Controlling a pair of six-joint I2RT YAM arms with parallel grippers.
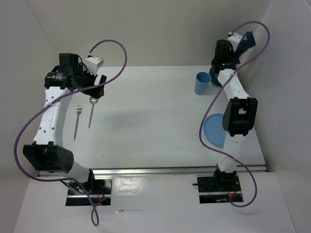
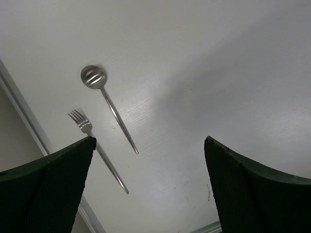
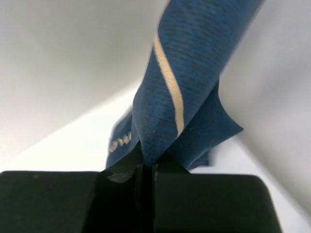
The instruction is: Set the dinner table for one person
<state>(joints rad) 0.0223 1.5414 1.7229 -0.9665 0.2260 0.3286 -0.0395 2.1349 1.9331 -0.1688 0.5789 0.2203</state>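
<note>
The right gripper (image 3: 146, 167) is shut tight, its jaws pinching a fold of the blue cloth (image 3: 170, 97), a dark blue fabric with a cream stripe. In the overhead view this gripper is at the far right corner of the desk (image 1: 155, 126), raised above it, with the cloth bunched at its tip. I cannot tell whether any part of the cloth touches the desk.

The left gripper (image 2: 149, 141) is spread wide and holds nothing. It hovers at the left side of the desk, over the spoon (image 2: 111, 110) and the fork (image 2: 111, 170). These lie flat, side by side but apart, with the fork nearer the left rail.

Further out, a blue cup (image 1: 201, 83) stands upright at the far right, near the right arm. A blue plate (image 1: 214, 130) lies toward the right edge, partly hidden under that arm. The middle of the desk, where a place for one would go, has nothing laid on it.

By my reading the task is at an early stage. The cloth has been gripped but not spread, and the plate, cup, fork and spoon are scattered at the sides, not arranged together. What seems left is nearly everything: laying the cloth out flat, setting the plate on it, placing the fork and spoon beside the plate, and bringing the cup close.
</note>
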